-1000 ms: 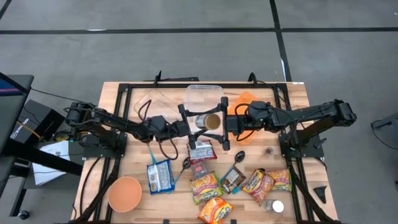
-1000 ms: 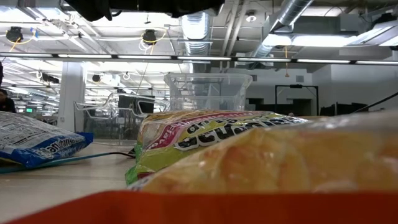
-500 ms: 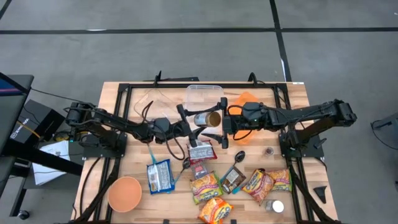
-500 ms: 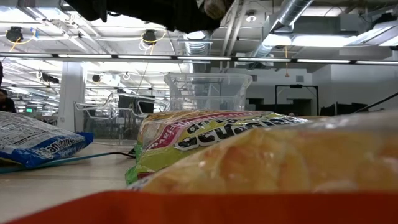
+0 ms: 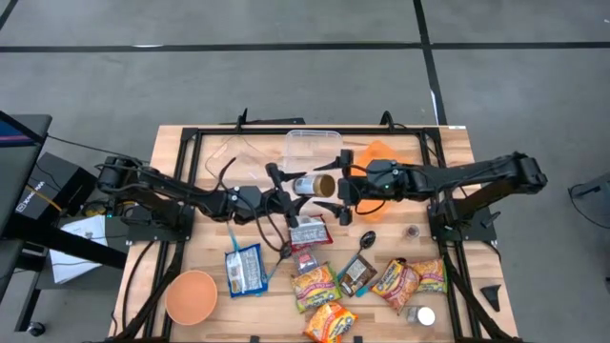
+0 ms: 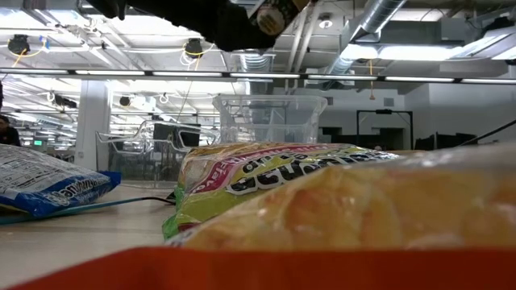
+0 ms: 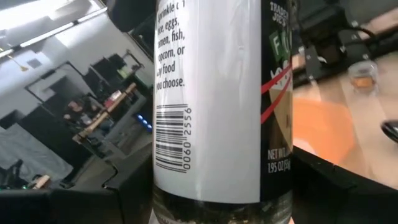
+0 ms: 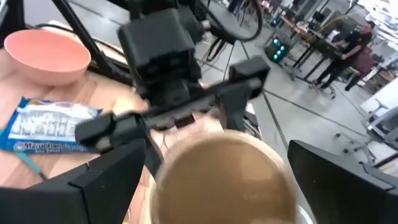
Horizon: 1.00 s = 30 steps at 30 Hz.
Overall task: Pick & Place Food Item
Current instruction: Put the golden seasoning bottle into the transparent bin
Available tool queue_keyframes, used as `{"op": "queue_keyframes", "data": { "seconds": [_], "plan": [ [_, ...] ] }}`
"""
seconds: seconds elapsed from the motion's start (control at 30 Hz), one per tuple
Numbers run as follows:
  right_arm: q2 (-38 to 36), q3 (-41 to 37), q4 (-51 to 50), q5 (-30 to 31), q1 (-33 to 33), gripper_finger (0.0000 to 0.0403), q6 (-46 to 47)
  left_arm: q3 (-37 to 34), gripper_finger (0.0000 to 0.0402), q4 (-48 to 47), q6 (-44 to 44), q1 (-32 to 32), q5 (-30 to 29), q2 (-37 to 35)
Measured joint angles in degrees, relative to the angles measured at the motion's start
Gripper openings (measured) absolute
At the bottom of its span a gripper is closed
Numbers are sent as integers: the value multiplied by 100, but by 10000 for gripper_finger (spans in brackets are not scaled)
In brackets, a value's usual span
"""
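From table level I've got a yellow-green snack packet (image 6: pixel 274 173) filling mid-frame, an orange-edged packet (image 6: pixel 355 234) right against the lens, and a blue bag (image 6: pixel 48 189) lying far left. Clear plastic container (image 6: pixel 270 118) stands behind them. Dark arm overhead at the top edge with a seasoning jar (image 6: pixel 274 14) at its end.

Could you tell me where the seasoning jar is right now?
In the high view, the seasoning jar is mid-table, lying sideways in the left claw, just in front of the clear container.
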Motion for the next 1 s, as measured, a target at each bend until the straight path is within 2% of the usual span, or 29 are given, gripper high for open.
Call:
{"op": "queue_keyframes", "data": {
  "seconds": [0.4,0.5,0.6,0.67,0.77,0.83,1.0],
  "plan": [
    [-427,-2,-362,40,137,388,179,0,270,-113,-37,-8,-266,-180],
    [-660,1,-616,38,129,388,365,-96,270,59,-193,3,-139,-328],
    [-800,-3,-760,-3,125,388,539,-337,270,716,-448,12,541,-553],
    [-873,-120,-573,-211,122,388,617,-503,270,1326,-624,53,1214,-646],
    [-895,-381,219,-432,120,388,644,-706,270,2012,-970,171,2234,-653],
    [-888,-501,651,-451,124,388,608,-719,270,2293,-1198,273,2698,-574],
    [-797,-677,1597,-1025,36,388,490,-719,270,2874,-1574,467,3249,-367]
  ]
}}
